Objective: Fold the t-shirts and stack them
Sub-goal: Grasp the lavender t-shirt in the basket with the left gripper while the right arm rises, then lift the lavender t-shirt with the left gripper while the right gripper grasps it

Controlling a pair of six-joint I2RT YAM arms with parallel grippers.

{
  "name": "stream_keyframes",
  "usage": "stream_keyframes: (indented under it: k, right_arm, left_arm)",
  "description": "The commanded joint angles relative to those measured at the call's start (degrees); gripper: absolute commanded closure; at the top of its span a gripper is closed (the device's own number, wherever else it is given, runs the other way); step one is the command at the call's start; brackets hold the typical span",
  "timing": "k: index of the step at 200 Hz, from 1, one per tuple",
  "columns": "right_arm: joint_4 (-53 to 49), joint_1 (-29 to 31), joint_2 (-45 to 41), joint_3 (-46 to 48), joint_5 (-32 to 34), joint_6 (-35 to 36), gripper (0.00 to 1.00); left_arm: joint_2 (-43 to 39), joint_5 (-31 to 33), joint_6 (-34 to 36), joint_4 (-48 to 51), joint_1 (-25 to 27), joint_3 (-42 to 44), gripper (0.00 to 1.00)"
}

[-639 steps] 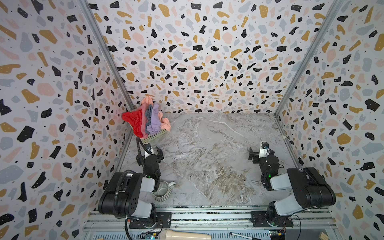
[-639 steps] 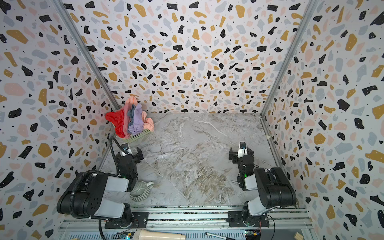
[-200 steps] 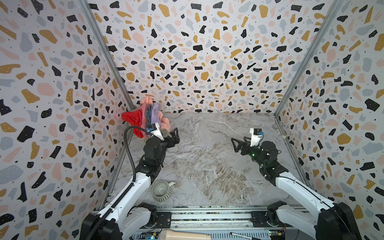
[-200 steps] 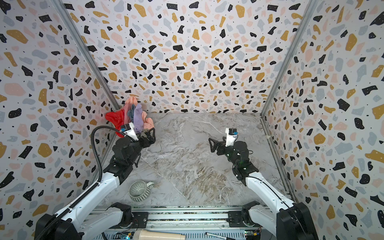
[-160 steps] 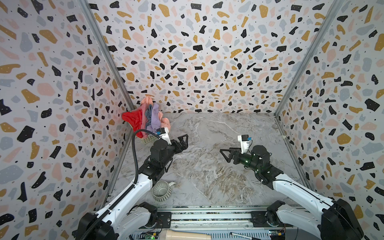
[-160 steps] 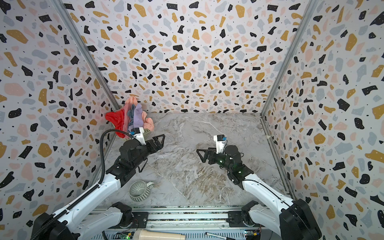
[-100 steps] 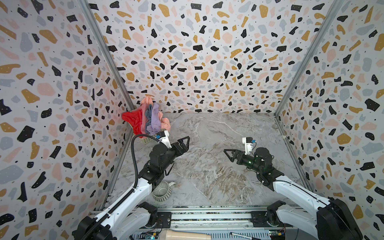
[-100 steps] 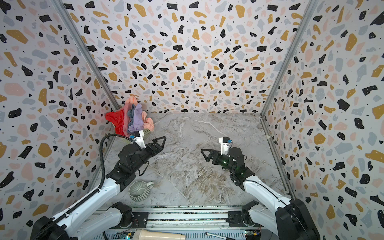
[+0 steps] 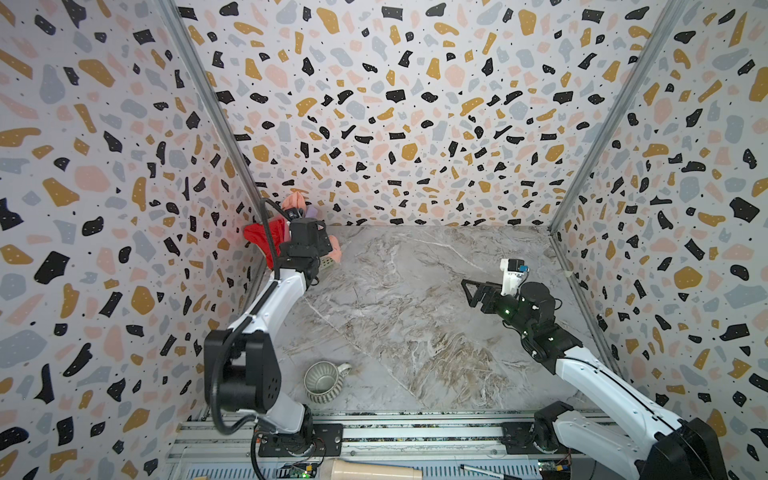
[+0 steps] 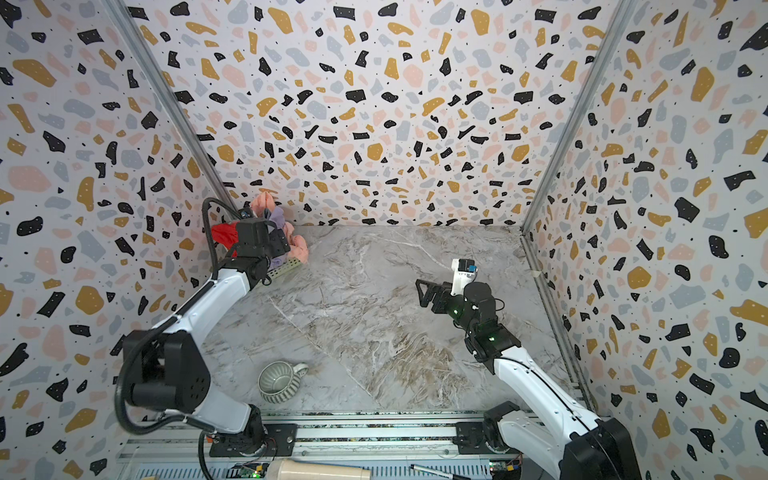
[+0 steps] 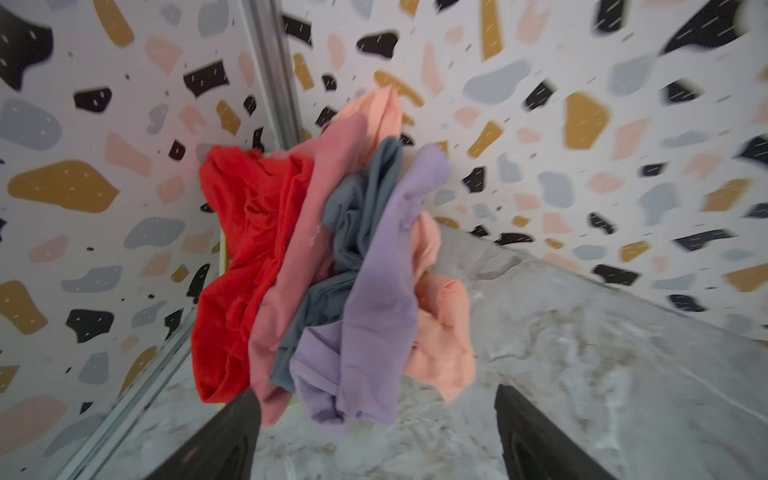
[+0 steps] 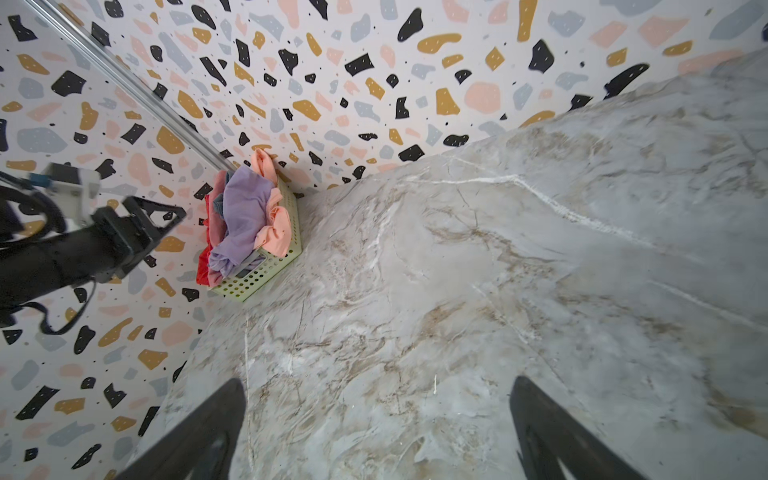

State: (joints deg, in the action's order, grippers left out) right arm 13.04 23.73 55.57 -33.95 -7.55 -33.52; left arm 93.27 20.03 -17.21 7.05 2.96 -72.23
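T-shirts (image 11: 291, 257) sit heaped in basket (image 12: 266, 274), none folded; left hand (image 11: 376, 392) hovers just before basket, jaws apart, likely lining up on lilac shirt (image 11: 374, 311); right hand (image 12: 378, 381), also spread, waits well apart from basket over counter (image 12: 457, 291).

Ribbed grey-green mug (image 9: 322, 382) upright on marble table (image 9: 415, 291), pale-green perforated basket (image 12: 249, 282) in corner

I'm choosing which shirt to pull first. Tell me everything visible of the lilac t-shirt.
The lilac t-shirt is soft, plain, matte cloth, crumpled and unfolded, lying on top of the heap in the pale green perforated basket in the far left corner. It sits between the grey-blue shirt and the peach shirt, touching both; one end droops over the basket's rim. No label or print shows.
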Motion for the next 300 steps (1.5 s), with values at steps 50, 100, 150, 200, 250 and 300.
stream_keyframes:
  k: [50, 100, 150, 200, 250, 300]
  right_arm:
    - [-7.08, -0.08, -4.41, 0.81, 7.15, 1.22, 0.01]
    - [-7.29, -0.09, -4.15, 0.64, 8.02, 1.95, 0.01]
    - [-5.48, -0.08, -3.61, 1.32, 6.70, 2.40, 0.01]
    - [-3.11, -0.08, -3.76, 1.70, 4.87, 3.87, 0.01]
    - [-1.26, -0.11, -3.38, 2.48, 3.69, 4.89, 0.01]
    - [-3.00, -0.34, -5.86, 2.37, 6.87, 7.08, 0.01]
  left_arm:
    - [17.40, -6.18, 4.95, 3.42, -3.40, -12.13, 0.33]
    - [18.14, -5.50, 4.73, 2.64, -3.40, -12.35, 0.90]
    - [3.99, -9.74, 5.86, 1.66, -3.40, -13.24, 1.00]
    - [-8.71, -37.13, -5.03, -6.67, -2.14, -22.59, 1.00]
    - [-11.75, -45.95, -14.42, -17.06, 4.79, -29.74, 1.00]
    - [-11.28, -50.18, -16.69, -19.73, 17.78, -26.22, 1.00]
